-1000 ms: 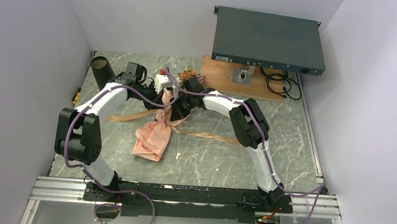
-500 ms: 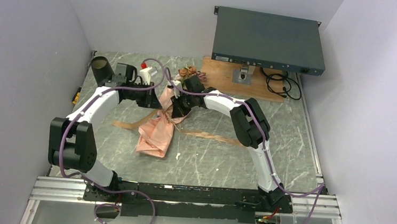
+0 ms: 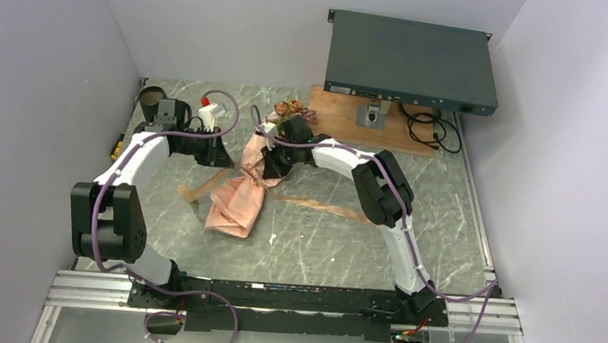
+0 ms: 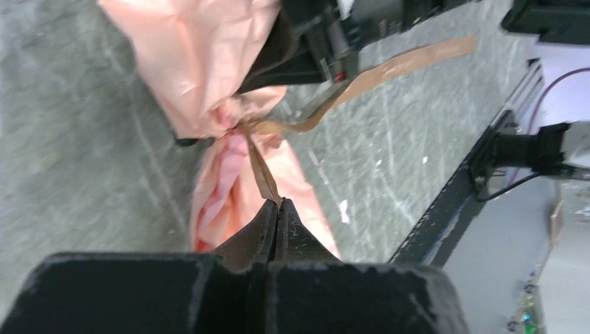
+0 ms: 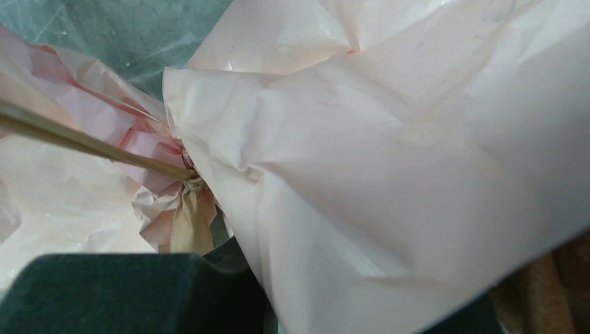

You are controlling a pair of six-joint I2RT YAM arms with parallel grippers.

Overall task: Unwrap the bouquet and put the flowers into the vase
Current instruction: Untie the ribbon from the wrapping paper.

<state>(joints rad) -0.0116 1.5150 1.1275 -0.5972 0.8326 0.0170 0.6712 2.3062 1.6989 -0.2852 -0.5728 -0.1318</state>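
Top view: the small bouquet [image 3: 237, 203], roses in crinkled salmon-pink paper, lies tilted on the marbled grey-green surface [image 3: 344, 248]. Its rust and pale pink flowers [image 3: 293, 108] point toward 12 o'clock. The tall matte black tube vase [image 3: 152, 101] stands well apart at 10 o'clock, and it holds no stems. The left gripper [image 3: 221, 157] sits at 9 o'clock of the tie. The right gripper [image 3: 266, 168] is at the bouquet's waist and looks clamped on the wrap just above the tie.

Left wrist view: the left gripper's fingertips are pressed together on the flat tan ribbon [image 4: 263, 174], which runs straight up to the knot [image 4: 243, 126]. A second tail trails off toward 2 o'clock across the surface.

Right wrist view: pink paper [image 5: 383, 139] fills nearly everything. The knot [image 5: 189, 182] shows at its pinched neck, with one ribbon strand drawn taut toward 9 o'clock. This gripper's own fingertips are buried under the paper.

The step in hand looks like pulling the bow loose. To do it well, draw the pinched tail in line with the strand — away from the knot, toward 9 o'clock — while the right arm anchors the waist. A sideways or jerky pull may cinch the knot or drag the whole bunch. Watch the loop slip through before reaching for the paper.
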